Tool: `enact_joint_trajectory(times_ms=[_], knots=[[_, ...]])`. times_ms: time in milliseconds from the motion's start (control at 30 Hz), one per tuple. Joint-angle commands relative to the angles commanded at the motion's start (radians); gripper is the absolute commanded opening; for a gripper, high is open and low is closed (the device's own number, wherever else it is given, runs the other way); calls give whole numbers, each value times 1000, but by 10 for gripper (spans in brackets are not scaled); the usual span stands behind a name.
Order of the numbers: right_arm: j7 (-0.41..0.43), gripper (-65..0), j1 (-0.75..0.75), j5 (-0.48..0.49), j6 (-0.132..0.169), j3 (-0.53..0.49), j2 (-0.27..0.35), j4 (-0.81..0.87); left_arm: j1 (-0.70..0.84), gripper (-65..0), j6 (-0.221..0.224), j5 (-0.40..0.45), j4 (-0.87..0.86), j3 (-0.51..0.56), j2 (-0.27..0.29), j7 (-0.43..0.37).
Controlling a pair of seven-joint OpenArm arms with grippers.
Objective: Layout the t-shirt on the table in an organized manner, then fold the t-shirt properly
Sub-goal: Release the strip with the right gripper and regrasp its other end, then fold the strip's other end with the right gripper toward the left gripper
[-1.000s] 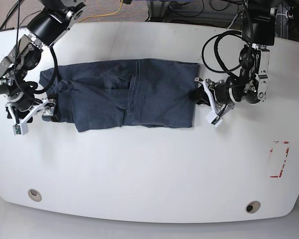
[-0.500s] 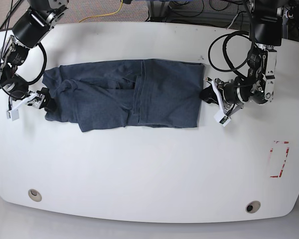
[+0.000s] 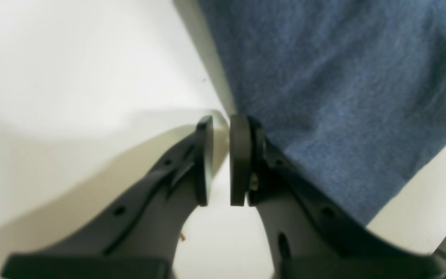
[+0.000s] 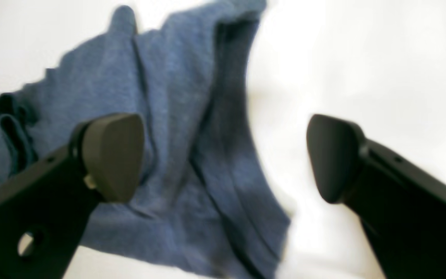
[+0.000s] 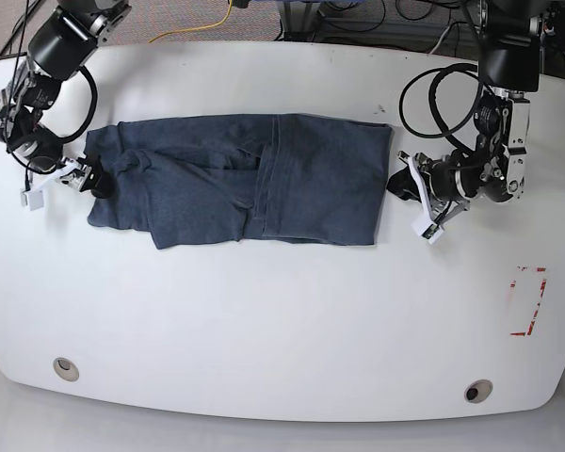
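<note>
The slate-blue t-shirt lies in a long band across the far half of the white table, with overlapping folds near its middle and bunched cloth at its left end. My right gripper is at that bunched end. In the right wrist view it stands wide open, with the t-shirt beyond its fingers and nothing gripped. My left gripper is at the shirt's right edge. Its pads stand a narrow gap apart over bare table, and the t-shirt lies just beside one finger.
A red-taped rectangle marks the table's right side. Two grey grommets sit near the front edge. Black cable loops hang from the left arm over the far right of the table.
Both arms have moved outward and the shirt has slid a little to the right. The right gripper has let go of the bunched left end.
</note>
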Motion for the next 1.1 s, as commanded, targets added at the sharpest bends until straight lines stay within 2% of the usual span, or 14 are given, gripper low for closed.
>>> enact_joint_trajectory(times_ms=[200,300,367,433,500,600,667,733,867,1100], knots=[[0,-14,-17,0,0,-71,-78,71,5,-587,0,0,0,3,2,0],[0,-17,-25,0,0,-72,-95,81,5,-587,0,0,0,3,3,2],[0,-43,-26,-3,0,-74,-101,83,5,-587,0,0,0,3,3,2],[0,-124,-25,-5,0,-74,-103,83,5,-587,2,0,0,3,5,2],[0,-236,-25,-5,0,-75,-103,83,5,-587,3,0,0,5,6,2],[0,-491,-23,-5,0,-75,-100,84,6,-587,5,0,0,6,8,2],[0,-633,-23,-5,0,-77,-98,98,6,-587,6,0,0,8,20,2],[0,-650,-28,-5,0,-78,-97,144,6,-587,6,2,0,15,40,2],[-21,-620,-31,-5,0,-100,-100,259,6,-587,8,20,0,43,55,2],[-135,-623,-31,0,0,-133,-106,503,5,-587,44,135,0,69,158,2]])
